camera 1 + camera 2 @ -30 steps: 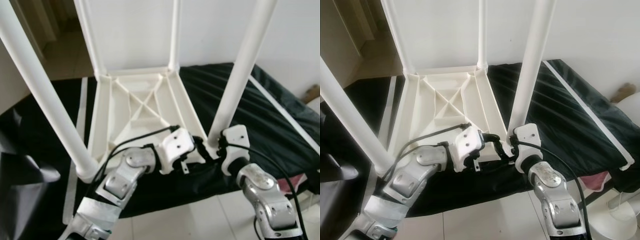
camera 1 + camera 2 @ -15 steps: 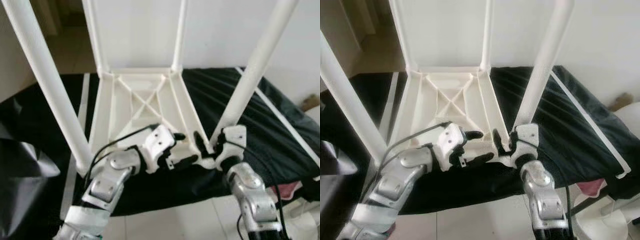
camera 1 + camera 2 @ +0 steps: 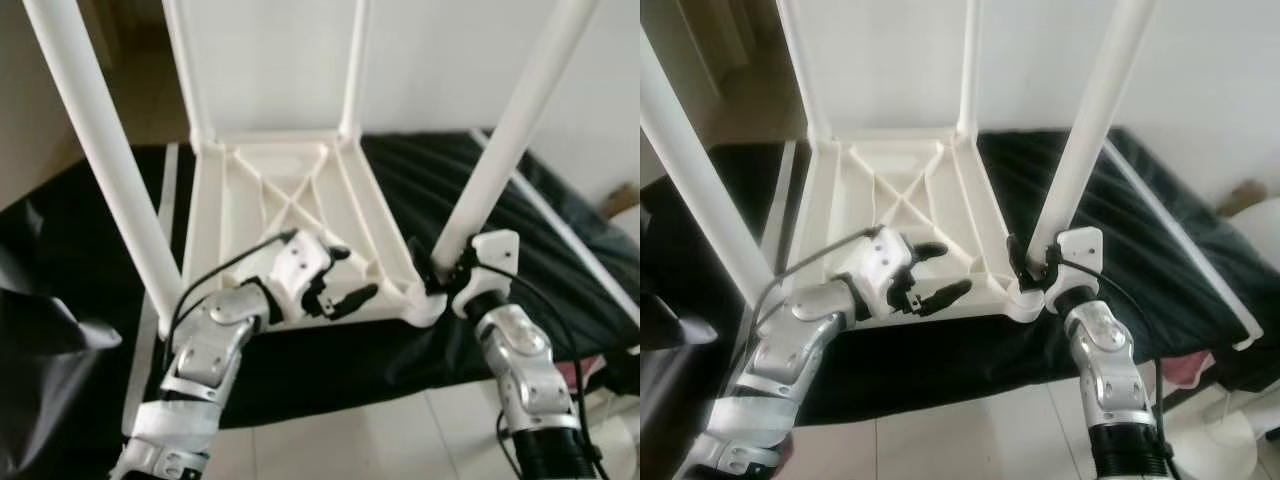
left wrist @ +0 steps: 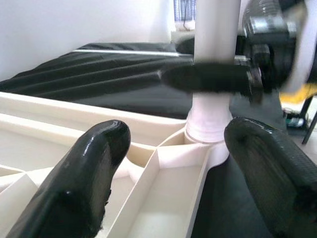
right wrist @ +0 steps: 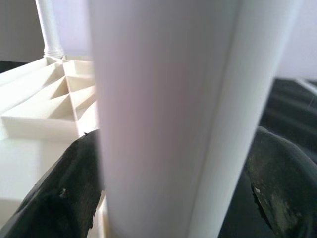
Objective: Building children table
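A white plastic children's table lies upside down on a black sheet, its four legs pointing up. My right gripper is open around the near right leg just above its corner socket; in the right wrist view its black fingers stand apart on both sides of that leg. My left gripper hovers open over the ribbed underside near the front edge, to the left of that corner. In the left wrist view its fingers stand wide apart, facing the leg's socket.
The black sheet covers a low platform against a white wall. White tiled floor lies in front. The near left leg and two far legs rise around the work area. A white round base stands at the lower right.
My left gripper has opened and drawn back to the left, away from the near right corner. The right gripper has stayed at the leg. The camera has shifted a little.
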Available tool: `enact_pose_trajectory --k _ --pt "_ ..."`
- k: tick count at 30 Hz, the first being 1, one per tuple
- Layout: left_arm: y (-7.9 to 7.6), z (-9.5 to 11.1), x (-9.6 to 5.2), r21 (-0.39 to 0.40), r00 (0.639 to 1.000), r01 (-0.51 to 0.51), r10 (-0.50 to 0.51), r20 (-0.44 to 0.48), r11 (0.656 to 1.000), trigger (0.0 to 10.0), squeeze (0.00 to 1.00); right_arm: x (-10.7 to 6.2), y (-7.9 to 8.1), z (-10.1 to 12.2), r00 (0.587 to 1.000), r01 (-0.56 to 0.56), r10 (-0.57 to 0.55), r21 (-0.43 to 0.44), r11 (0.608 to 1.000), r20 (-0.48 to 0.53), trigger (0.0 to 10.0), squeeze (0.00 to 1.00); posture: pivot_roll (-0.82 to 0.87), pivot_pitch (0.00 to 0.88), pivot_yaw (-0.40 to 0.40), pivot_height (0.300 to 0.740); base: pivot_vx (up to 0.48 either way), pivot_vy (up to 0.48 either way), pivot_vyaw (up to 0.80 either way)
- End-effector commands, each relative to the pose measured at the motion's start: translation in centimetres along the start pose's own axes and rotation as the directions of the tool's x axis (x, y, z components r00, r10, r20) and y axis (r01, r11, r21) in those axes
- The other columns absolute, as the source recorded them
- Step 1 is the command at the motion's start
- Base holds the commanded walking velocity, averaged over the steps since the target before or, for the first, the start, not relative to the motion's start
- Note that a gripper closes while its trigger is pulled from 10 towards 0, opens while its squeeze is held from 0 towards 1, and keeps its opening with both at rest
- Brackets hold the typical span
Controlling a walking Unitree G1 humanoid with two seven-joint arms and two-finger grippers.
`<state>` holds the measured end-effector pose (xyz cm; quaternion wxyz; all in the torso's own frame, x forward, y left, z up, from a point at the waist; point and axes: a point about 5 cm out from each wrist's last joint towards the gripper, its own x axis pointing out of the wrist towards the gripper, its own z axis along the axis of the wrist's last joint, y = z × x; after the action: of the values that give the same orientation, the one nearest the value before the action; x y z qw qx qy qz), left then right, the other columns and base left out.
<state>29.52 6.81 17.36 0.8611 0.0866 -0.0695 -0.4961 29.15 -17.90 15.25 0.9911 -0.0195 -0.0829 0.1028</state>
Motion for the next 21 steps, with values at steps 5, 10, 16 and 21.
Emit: enact_pose_trajectory --k 5,10,16,21 --pt "0.7 -1.1 -2.0 -0.035 0.879 -0.478 0.477 -0.021 0.878 10.0 0.0 -3.7 1.5 0.2 0.986 0.156 -0.161 0.095 0.983 0.044 10.0 0.0 0.02 0.053 -0.025 0.74 0.0 0.0 0.0" --pt "1.4 -1.7 -2.6 -0.028 0.835 -0.549 0.548 -0.05 0.835 10.0 0.0 -4.1 0.8 -0.1 0.984 0.169 -0.174 0.111 0.979 0.034 10.0 0.0 0.01 0.044 -0.014 0.74 0.0 0.0 0.0" --pt "2.6 -2.9 -3.7 0.022 0.893 -0.44 0.44 -0.095 0.898 10.0 0.0 -2.7 -2.1 0.4 0.998 0.055 -0.055 0.013 0.998 0.033 10.0 0.0 -0.01 0.027 -0.009 0.74 0.0 0.0 0.0" --pt "2.1 -2.6 -3.1 0.099 0.987 -0.127 0.135 -0.082 0.987 10.0 0.0 -1.3 -4.1 0.2 0.999 -0.048 0.047 -0.042 0.998 -0.014 10.0 0.0 0.02 0.0 -0.023 0.74 0.0 0.0 0.0"
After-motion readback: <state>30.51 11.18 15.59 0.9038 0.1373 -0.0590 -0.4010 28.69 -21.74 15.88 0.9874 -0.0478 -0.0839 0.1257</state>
